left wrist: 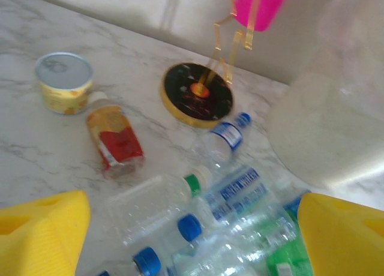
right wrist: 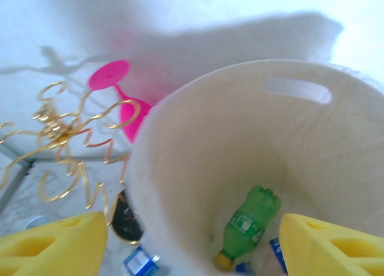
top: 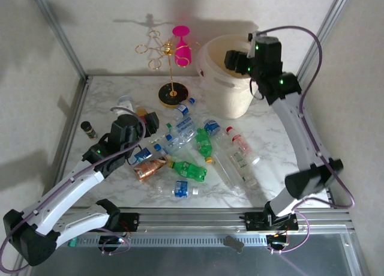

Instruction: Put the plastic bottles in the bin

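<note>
Right claw (right wrist: 192, 243) hangs open, empty, above the far round cream plastic bin (right wrist: 312, 150) holding a green plastic bottle (right wrist: 249, 225); left claw (left wrist: 192, 234) open over clear plastic bottles (left wrist: 234, 192), likely to grab one.

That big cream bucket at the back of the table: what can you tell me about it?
The bin is a large round bucket of cream, slightly see-through plastic. It stands upright and open-topped at the far right of the marble table. An oval handle cut-out sits just below its rim. A green bottle with a yellow cap lies inside, with something blue-labelled beside it. The right hand hangs over the opening, fingers apart, holding nothing.
</note>
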Robot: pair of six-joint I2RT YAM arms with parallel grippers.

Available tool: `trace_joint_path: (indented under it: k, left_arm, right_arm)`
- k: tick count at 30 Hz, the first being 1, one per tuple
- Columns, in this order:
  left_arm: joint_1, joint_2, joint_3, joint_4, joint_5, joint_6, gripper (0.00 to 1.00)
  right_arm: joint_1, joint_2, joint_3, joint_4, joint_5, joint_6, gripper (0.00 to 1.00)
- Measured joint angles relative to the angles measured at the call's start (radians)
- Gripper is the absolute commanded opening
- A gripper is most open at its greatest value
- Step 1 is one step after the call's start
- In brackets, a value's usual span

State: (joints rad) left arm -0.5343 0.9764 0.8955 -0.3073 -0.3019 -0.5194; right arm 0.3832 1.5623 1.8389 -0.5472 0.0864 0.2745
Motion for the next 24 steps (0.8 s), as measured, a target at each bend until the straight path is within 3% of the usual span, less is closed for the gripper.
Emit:
trace_joint_path:
  k: [5, 10, 24]
  left_arm:
    - [0.193, 0.125, 0.019, -0.012, 0.077, -0.058, 0.86]
    - [0.240, 0.299, 0.080, -0.011, 0.073, -0.096, 0.85]
    - [0.308, 0.869, 0.390, 0.025, 0.166, -0.084, 0.86]
  right_arm:
    - [0.083, -0.218, -0.300, 0.098, 0.037, 0.002, 0.76]
    - [0.098, -0.360, -0.498, 0.121, 0.043, 0.021, 0.75]
    - [0.099, -0.629, -0.577, 0.123, 0.014, 0.035, 0.79]
